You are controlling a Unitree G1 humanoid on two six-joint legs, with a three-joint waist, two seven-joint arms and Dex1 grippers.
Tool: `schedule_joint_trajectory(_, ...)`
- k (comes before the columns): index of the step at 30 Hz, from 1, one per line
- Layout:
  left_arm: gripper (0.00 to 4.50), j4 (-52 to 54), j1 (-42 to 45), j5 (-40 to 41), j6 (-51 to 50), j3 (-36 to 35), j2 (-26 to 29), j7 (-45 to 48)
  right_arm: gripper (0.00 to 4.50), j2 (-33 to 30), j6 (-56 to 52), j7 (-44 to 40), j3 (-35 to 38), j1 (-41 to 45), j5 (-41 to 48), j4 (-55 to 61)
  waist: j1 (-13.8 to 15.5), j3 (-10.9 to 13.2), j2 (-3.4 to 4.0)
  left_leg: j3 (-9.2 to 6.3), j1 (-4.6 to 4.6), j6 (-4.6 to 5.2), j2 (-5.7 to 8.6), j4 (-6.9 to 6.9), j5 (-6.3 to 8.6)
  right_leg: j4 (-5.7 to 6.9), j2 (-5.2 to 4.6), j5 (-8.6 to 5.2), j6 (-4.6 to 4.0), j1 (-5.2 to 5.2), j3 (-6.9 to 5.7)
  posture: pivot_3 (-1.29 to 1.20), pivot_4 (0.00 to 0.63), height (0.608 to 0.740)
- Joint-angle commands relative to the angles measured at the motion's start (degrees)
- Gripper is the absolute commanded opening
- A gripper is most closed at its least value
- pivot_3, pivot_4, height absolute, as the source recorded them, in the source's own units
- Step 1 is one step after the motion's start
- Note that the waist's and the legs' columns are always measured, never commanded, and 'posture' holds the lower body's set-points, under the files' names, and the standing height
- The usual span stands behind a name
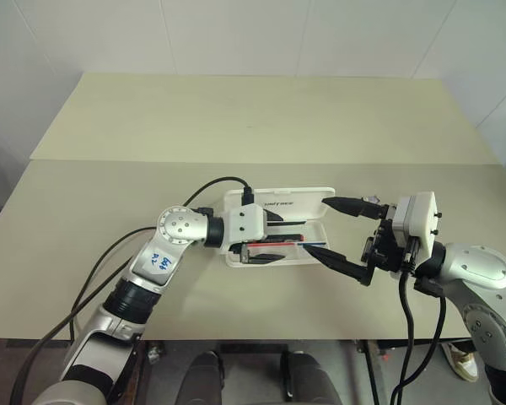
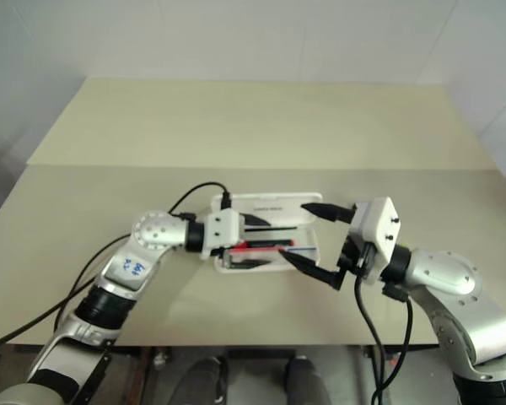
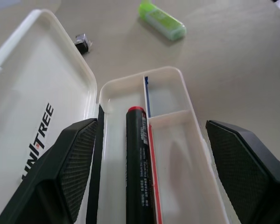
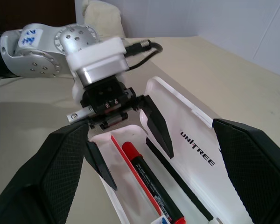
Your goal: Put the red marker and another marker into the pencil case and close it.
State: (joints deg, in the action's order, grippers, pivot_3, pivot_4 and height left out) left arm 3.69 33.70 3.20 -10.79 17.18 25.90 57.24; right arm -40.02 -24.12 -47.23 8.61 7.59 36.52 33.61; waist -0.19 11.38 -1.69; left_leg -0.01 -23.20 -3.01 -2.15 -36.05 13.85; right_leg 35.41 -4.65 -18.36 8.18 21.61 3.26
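The white pencil case lies open at the middle of the table, its lid folded back flat. The red marker rests lengthwise in the tray, seen too in the right wrist view as the red marker. My left gripper hovers over the case's left end, open, its fingers astride the tray and holding nothing. My right gripper stands open at the case's right end, one finger by the lid, one by the tray's front. The lime-green marker lies on the table beyond the case's right end.
A small dark object sits on the table beside the lid's far corner. A black cable loops from my left wrist over the table. The table's front edge runs close below the case. A wall stands behind the table.
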Motion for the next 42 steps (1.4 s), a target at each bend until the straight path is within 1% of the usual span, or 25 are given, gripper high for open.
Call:
schedule_joint_trajectory(1, 4.34, 6.0, -1.1, 4.6, -3.4, -2.4, 1.7, 2.0, 4.5, -0.8, -0.1, -0.4, 1.6, -0.2, 0.9, 0.2, 0.0, 0.0, 0.0, 0.0, 0.0, 0.0, 0.0, 0.0, 0.0, 0.0, 0.0, 0.0, 0.0, 0.0, 0.0, 0.0, 0.15, 0.74)
schedule_joint_trajectory(2, 4.48, 7.1, -1.7, 5.4, -4.5, -2.9, 2.3, 2.2, 4.5, -0.9, -0.7, -0.2, 1.6, -0.4, 1.2, 0.2, 0.0, 0.0, 0.0, 0.0, 0.0, 0.0, -0.01, 0.0, 0.0, 0.01, 0.0, -0.01, -0.01, 0.0, 0.0, 0.0, 0.15, 0.74)
schedule_joint_trajectory(7, 4.48, 11.1, -3.9, 8.1, -7.9, -4.4, 4.4, 2.3, 4.5, -0.6, -3.7, 1.7, 1.8, -1.5, 2.2, 1.1, 0.0, 0.0, 0.0, 0.0, 0.01, 0.0, -0.02, 0.0, 0.0, 0.01, 0.0, -0.02, -0.04, 0.0, 0.0, 0.0, 0.15, 0.74)
schedule_joint_trajectory(9, 4.48, 12.8, -4.9, 9.0, -9.1, -5.0, 4.7, 1.7, 4.5, 0.8, -6.3, 5.7, 2.4, -2.3, 3.0, 2.2, 0.0, 0.0, 0.0, -0.01, 0.01, 0.0, -0.02, 0.0, 0.0, 0.01, 0.0, -0.03, -0.05, 0.0, 0.0, 0.0, 0.15, 0.74)
schedule_joint_trajectory(12, 4.48, 15.2, -5.3, 10.9, -12.4, -6.3, 4.6, 0.5, 4.5, 3.7, -10.9, 15.3, 3.9, -2.8, 2.8, 3.8, 0.0, 0.0, 0.0, -0.01, 0.0, 0.0, -0.04, 0.0, 0.0, 0.01, -0.01, -0.08, -0.16, 0.0, 0.0, 0.0, 0.15, 0.74)
schedule_joint_trajectory(14, 4.48, 16.8, -5.5, 12.9, -15.0, -6.9, 5.1, 0.8, 4.5, 4.9, -19.0, 25.1, 5.6, -2.5, 1.9, 4.7, 0.0, 0.0, 0.0, -0.01, 0.0, 0.0, -0.04, 0.0, 0.0, 0.02, -0.01, -0.2, -0.39, 0.0, 0.0, 0.0, 0.15, 0.74)
schedule_joint_trajectory(16, 4.48, 18.1, -5.4, 14.2, -16.0, -7.1, 5.6, 1.5, 4.5, 6.7, -27.8, 33.4, 8.0, -2.0, 4.3, 6.2, 0.0, 0.0, 0.0, -0.01, 0.0, -0.01, -0.04, -0.01, 0.0, 0.04, -0.02, -0.31, -0.6, 0.01, 0.02, 0.0, 0.15, 0.74)
schedule_joint_trajectory(19, 4.48, 18.3, -4.1, 15.1, -17.1, -6.9, 5.8, 1.2, 4.5, 9.4, -36.3, 40.6, 10.4, -1.2, 8.4, 9.3, 0.0, 0.0, 0.02, -0.02, 0.01, -0.01, -0.06, 0.02, 0.0, 0.05, -0.02, -0.36, -0.69, 0.01, 0.02, 0.0, 0.15, 0.74)
schedule_joint_trajectory(23, 4.48, 16.5, -1.7, 15.8, -17.0, -6.6, 5.5, 1.7, 4.5, 17.2, -49.1, 54.1, 15.1, 1.8, 11.2, 12.3, -0.1, 0.0, 0.02, -0.02, 0.02, -0.01, -0.09, 0.06, 0.0, 0.08, 0.01, -0.4, -0.76, 0.06, 0.01, 0.0, 0.15, 0.74)
schedule_joint_trajectory(26, 4.48, 15.2, -0.4, 15.8, -16.2, -6.2, 5.0, 1.8, 4.5, 21.8, -58.9, 60.4, 19.2, 4.6, 8.8, 14.4, -0.1, 0.0, 0.03, -0.02, 0.01, -0.01, -0.09, 0.06, 0.0, 0.1, 0.01, -0.43, -0.82, 0.09, 0.02, 0.0, 0.15, 0.74)
schedule_joint_trajectory(30, 4.48, 14.5, -0.6, 15.8, -15.5, -5.8, 4.7, 2.2, 4.5, 29.3, -67.5, 66.3, 23.7, 9.1, 2.3, 17.1, -0.1, 0.0, 0.03, 0.0, -0.01, 0.0, -0.09, 0.11, 0.0, 0.05, 0.0, -0.48, -0.92, 0.12, 0.02, 0.0, 0.15, 0.74)
schedule_joint_trajectory(32, 4.48, 14.5, -1.1, 15.8, -15.2, -5.4, 4.6, 2.3, 4.5, 32.2, -68.4, 68.4, 23.9, 10.9, -0.5, 17.9, -0.1, 0.0, 0.04, 0.02, -0.06, -0.01, -0.09, 0.15, 0.0, 0.12, 0.0, -0.47, -0.91, 0.28, 0.03, 0.0, 0.15, 0.74)
schedule_joint_trajectory(34, 4.48, 14.9, -2.0, 16.0, -14.9, -5.3, 4.8, 2.9, 4.5, 36.8, -68.4, 72.2, 22.6, 12.2, -4.2, 19.6, -0.3, 0.0, 0.06, 0.07, -0.07, 0.0, -0.09, 0.26, 0.0, 0.17, 0.0, -0.43, -0.81, 0.38, 0.05, 0.0, 0.15, 0.74)
schedule_joint_trajectory(36, 4.48, 15.1, -2.4, 16.1, -14.9, -5.2, 4.8, 3.2, 4.5, 39.5, -68.4, 74.2, 21.8, 12.7, -7.2, 20.9, -0.3, 0.0, 0.06, 0.11, -0.09, -0.02, -0.09, 0.41, -0.01, 0.29, 0.0, -0.38, -0.73, 0.58, 0.06, 0.0, 0.15, 0.74)
schedule_joint_trajectory(38, 4.48, 15.1, -2.4, 16.1, -14.9, -5.0, 4.7, 3.4, 4.5, 41.0, -68.4, 75.0, 21.1, 12.3, -9.4, 21.9, -0.3, 0.0, 0.06, 0.13, -0.27, -0.07, -0.09, 0.48, -0.04, 0.5, 0.01, -0.32, -0.59, 0.92, 0.06, 0.0, 0.15, 0.74)
schedule_joint_trajectory(42, 4.48, 14.3, -1.8, 16.0, -14.6, -4.9, 5.0, 4.5, 4.5, 45.7, -68.4, 77.8, 19.2, 10.4, -14.5, 23.9, -0.4, 0.0, 0.07, 0.12, -0.32, -0.09, -0.17, 0.6, -0.05, 0.48, 0.12, -0.34, -0.58, 1.01, 0.02, 0.0, 0.15, 0.74)
